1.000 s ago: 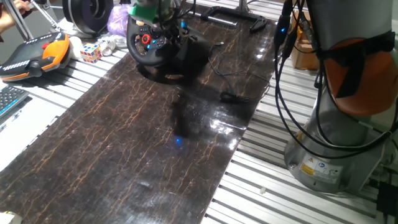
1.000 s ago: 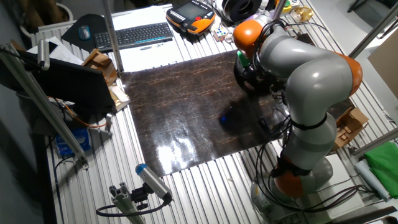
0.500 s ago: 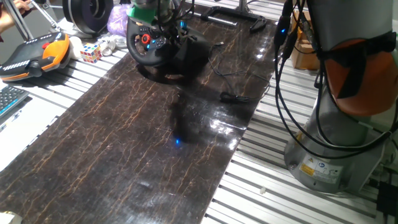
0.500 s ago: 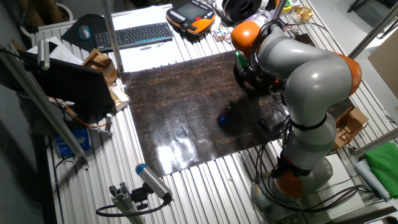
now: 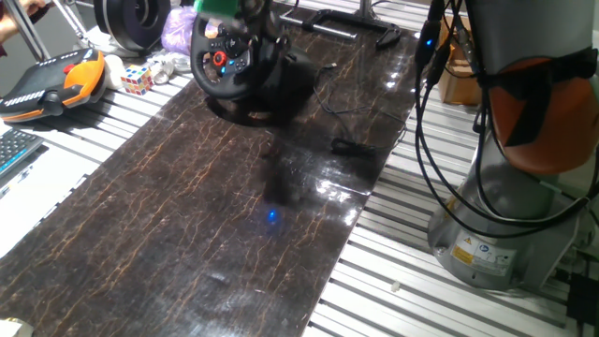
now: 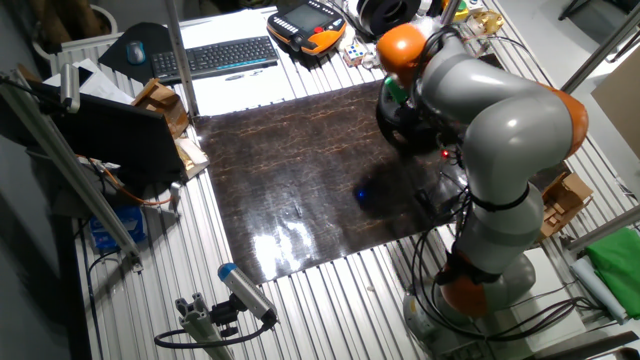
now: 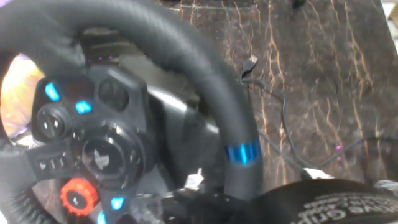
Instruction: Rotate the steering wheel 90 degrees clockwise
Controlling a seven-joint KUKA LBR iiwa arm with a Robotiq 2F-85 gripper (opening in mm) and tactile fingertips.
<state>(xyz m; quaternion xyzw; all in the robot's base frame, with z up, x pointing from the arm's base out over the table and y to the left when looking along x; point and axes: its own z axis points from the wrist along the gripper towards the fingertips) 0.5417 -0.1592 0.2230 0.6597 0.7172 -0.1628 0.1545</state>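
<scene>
- So, the black round racing wheel with the thick padded rim point(image 5: 227, 58) sits at the far end of the dark marble-patterned counter point(image 5: 187, 225), propped on its black base so the face tilts up and out toward the open counter rather than lying flat.
- Being round, it has no long axis. What gives its orientation is the blue stripe on the rim point(image 7: 242, 153), which in the hand view sits low on the right side, with the red round knob point(image 7: 76, 196) and lit blue buttons on the hub to its left.
- The end effector point(image 5: 245, 19) is right up at the top of the rim, probably because that spot gives good leverage for a clockwise turn.
- Whether its fingers are clamped on the rim or apart, I honestly cannot tell: the fixed views are blurry there and the hand view shows no fingers.
- The grey arm with orange joints point(image 6: 480, 100) reaches over the counter to get there.
</scene>
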